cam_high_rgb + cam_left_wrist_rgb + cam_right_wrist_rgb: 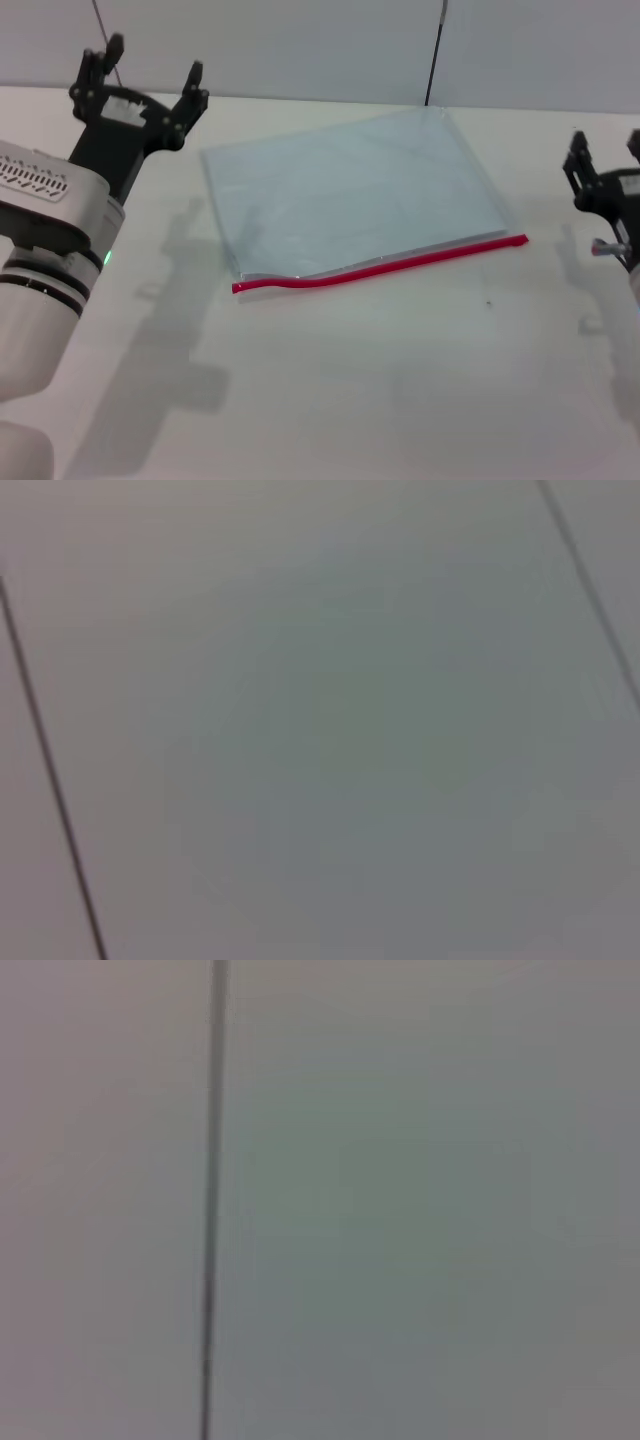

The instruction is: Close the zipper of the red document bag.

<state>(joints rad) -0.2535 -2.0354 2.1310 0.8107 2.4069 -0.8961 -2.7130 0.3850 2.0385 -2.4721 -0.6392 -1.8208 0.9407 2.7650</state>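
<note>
The red document bag [355,195], a flat pale blue translucent pouch, lies on the white table in the middle of the head view. Its zipper [380,268] runs as a thin red strip along the near edge, from the left corner to the right end; I cannot make out the slider. My left gripper [140,68] is raised at the far left, clear of the bag, fingers spread open and holding nothing. At the right edge my right gripper [605,148] hangs beside the bag's right end, also open. Both wrist views show only grey wall.
The white table [400,380] stretches bare in front of the bag. A grey panelled wall [300,40] with a dark vertical seam [435,50] stands behind it.
</note>
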